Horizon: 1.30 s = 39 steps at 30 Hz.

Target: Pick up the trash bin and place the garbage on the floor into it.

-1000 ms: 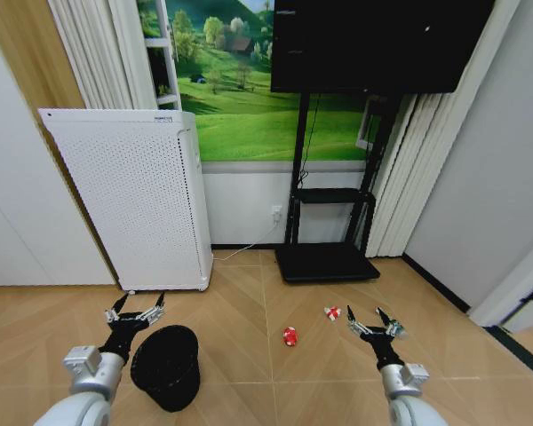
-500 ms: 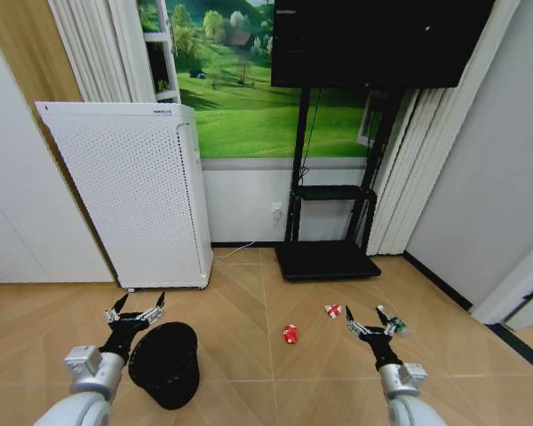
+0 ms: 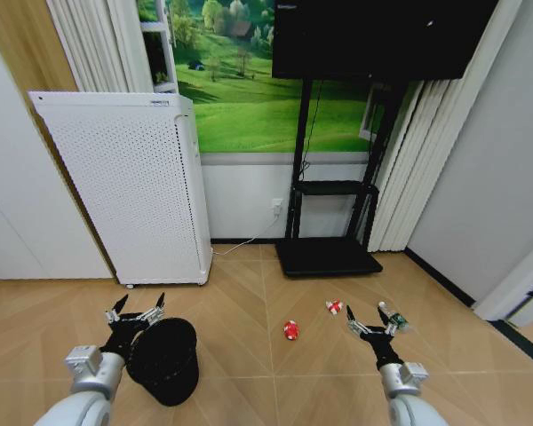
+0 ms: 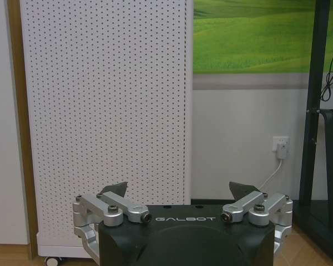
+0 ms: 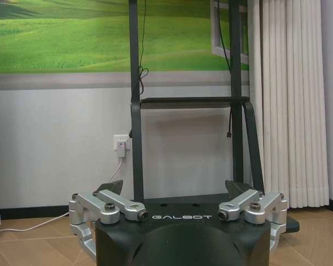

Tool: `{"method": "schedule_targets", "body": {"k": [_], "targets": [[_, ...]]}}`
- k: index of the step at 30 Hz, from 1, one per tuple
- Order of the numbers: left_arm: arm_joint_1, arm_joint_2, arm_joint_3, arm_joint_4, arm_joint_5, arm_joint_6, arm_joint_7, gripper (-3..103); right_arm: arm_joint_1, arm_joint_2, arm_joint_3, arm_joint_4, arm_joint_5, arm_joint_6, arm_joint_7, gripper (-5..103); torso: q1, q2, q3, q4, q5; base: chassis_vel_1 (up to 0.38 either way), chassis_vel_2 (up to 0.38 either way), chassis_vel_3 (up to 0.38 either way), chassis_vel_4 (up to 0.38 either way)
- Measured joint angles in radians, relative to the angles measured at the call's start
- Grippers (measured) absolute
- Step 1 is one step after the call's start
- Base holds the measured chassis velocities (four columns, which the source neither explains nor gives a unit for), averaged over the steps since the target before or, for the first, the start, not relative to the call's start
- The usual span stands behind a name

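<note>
The trash bin (image 3: 164, 359), a small black mesh basket, stands on the wooden floor at the lower left. My left gripper (image 3: 138, 307) hovers open just above and to the left of its rim, holding nothing. The garbage lies to the right: a red crumpled piece (image 3: 290, 330), a red-and-white piece (image 3: 334, 308) and a small clear bottle with a green label (image 3: 393, 319). Low between those last two pieces, my right gripper (image 3: 366, 319) is open and empty. In the wrist views the left gripper (image 4: 179, 191) and the right gripper (image 5: 177, 188) both show spread fingers.
A tall white perforated appliance (image 3: 129, 191) stands against the wall behind the bin. A black TV stand (image 3: 329, 257) with a dark screen above it sits at the back centre. White curtains (image 5: 288, 100) hang to its right. Open floor lies between the bin and the garbage.
The whole head picture has shifted slightly, so the camera has moved. Both arms keep their pose and both grippers stay open. Bin and garbage lie as before.
</note>
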Motion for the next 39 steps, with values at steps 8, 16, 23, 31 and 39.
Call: {"method": "schedule_targets", "body": {"k": [8,16,23,31,39], "targets": [[0.012,-0.003,-0.005,-0.006,0.016,-0.019,-0.030,100,-0.001,0.002,-0.001,-0.003,0.000,0.001,0.000,100,0.000,0.003,0.000,0.0000,0.0000,0.000,0.000,0.000,0.000],[0.046,-0.032,-0.037,0.024,0.037,0.015,-0.109,100,-0.008,0.004,0.010,-0.014,-0.002,0.011,0.002,100,0.001,0.006,0.000,-0.0003,-0.0001,0.000,0.000,0.000,0.000],[0.068,-0.019,-0.080,0.102,-0.046,0.165,-0.141,100,-0.010,0.003,0.014,-0.001,0.011,0.000,0.007,100,0.001,0.008,0.000,-0.0001,-0.0002,0.000,0.000,0.000,0.000],[0.044,0.001,-0.090,0.157,-0.219,0.373,-0.275,100,-0.010,0.004,0.013,-0.003,0.013,-0.006,0.009,100,0.001,0.009,0.000,0.0000,0.0000,0.000,0.000,0.000,0.000],[-0.013,0.027,-0.075,0.257,-0.220,0.407,-0.272,100,-0.012,0.006,0.017,-0.010,0.013,-0.003,0.009,100,0.002,0.010,0.000,0.0000,0.0000,0.000,0.000,0.000,0.000]]}}
